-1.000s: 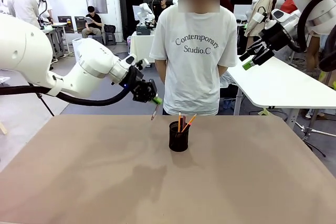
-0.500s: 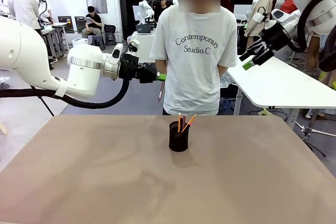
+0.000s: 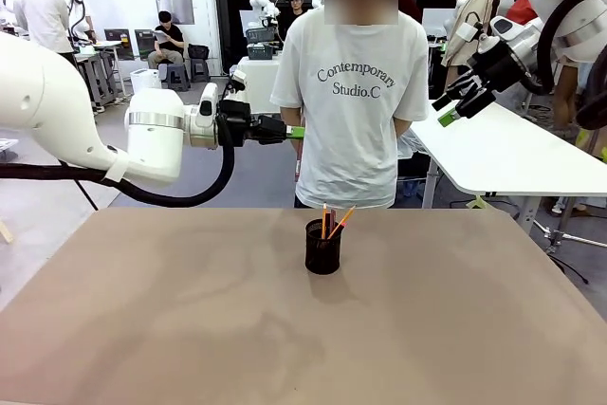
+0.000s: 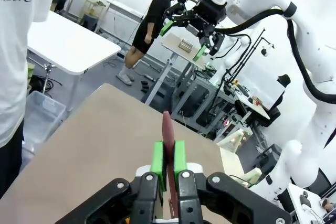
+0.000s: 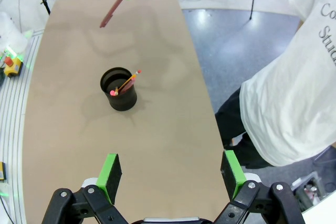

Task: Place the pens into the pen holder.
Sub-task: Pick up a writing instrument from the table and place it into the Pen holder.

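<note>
Tan desk (image 3: 190, 329) spreads wide and bare beneath both arms, with a person (image 3: 356, 92) standing at its far edge and other tables and people beyond. Now the key relation: the pen holder (image 3: 322, 248) sits below and a little to the right of the left end effector (image 3: 296, 132), which is clamped tight on the dark-red pen (image 4: 168, 150). That pen hangs downward from the pads, its long axis close to upright, I think, though it's thin against the white shirt. So the left arm is nearer; the cup lies forward and down from its tip. At least three pens, two yellow-orange ones (image 5: 127, 82) and a dark-red one (image 5: 113, 92), already lean inside the holder. Right end effector (image 5: 170, 174) hovers high, pads spread wide, holding nothing, with the cup straight ahead of it.
</note>
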Robot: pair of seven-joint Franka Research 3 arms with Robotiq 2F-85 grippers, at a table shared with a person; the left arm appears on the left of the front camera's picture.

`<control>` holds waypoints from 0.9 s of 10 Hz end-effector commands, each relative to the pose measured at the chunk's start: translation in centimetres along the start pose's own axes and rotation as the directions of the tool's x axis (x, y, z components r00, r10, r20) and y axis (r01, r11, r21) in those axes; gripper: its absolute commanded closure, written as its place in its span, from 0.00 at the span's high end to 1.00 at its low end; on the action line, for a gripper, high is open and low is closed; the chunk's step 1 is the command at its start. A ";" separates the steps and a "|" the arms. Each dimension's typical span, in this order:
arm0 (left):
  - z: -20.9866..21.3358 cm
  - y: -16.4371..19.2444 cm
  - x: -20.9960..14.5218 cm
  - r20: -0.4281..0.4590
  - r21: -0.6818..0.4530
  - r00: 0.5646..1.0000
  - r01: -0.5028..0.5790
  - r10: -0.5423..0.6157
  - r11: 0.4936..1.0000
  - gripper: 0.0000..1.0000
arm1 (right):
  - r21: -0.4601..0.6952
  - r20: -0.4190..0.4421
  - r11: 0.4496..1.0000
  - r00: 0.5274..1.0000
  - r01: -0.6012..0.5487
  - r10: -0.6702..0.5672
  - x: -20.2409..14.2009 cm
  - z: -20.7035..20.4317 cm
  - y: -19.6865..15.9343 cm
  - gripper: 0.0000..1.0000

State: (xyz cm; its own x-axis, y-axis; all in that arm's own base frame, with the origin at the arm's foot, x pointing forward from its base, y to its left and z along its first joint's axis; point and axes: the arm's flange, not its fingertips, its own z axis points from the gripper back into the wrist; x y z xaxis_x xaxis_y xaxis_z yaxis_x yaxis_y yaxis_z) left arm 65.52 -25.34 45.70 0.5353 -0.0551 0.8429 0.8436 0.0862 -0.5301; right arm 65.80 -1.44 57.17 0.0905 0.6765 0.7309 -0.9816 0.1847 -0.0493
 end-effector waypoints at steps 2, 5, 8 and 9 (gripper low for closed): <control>0.3 0.0 0.5 0.009 0.014 1.000 -0.002 0.002 1.000 0.00 | -0.011 -0.006 1.000 1.000 -0.016 0.016 0.2 0.1 0.0 1.00; -0.9 0.5 -0.3 0.049 0.027 0.998 0.042 -0.043 0.999 0.00 | -0.011 -0.006 1.000 1.000 -0.016 0.016 0.2 0.1 0.0 1.00; -3.3 0.9 -2.2 0.145 -0.030 0.954 0.268 -0.261 0.963 0.00 | -0.011 -0.006 1.000 1.000 -0.016 0.016 0.2 0.1 0.0 1.00; -3.4 1.1 -3.0 0.146 -0.034 0.932 0.338 -0.330 0.940 0.00 | -0.011 -0.006 1.000 1.000 -0.016 0.016 0.2 0.1 0.0 1.00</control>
State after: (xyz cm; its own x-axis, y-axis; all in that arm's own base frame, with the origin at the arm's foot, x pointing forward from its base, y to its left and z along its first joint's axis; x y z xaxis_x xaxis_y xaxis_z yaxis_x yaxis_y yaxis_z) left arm 65.45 -29.05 43.20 0.2965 0.0420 0.9541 0.9518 0.0686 -0.2989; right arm 65.80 -1.44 57.17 0.0905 0.6765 0.7309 -0.9816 0.1847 -0.0494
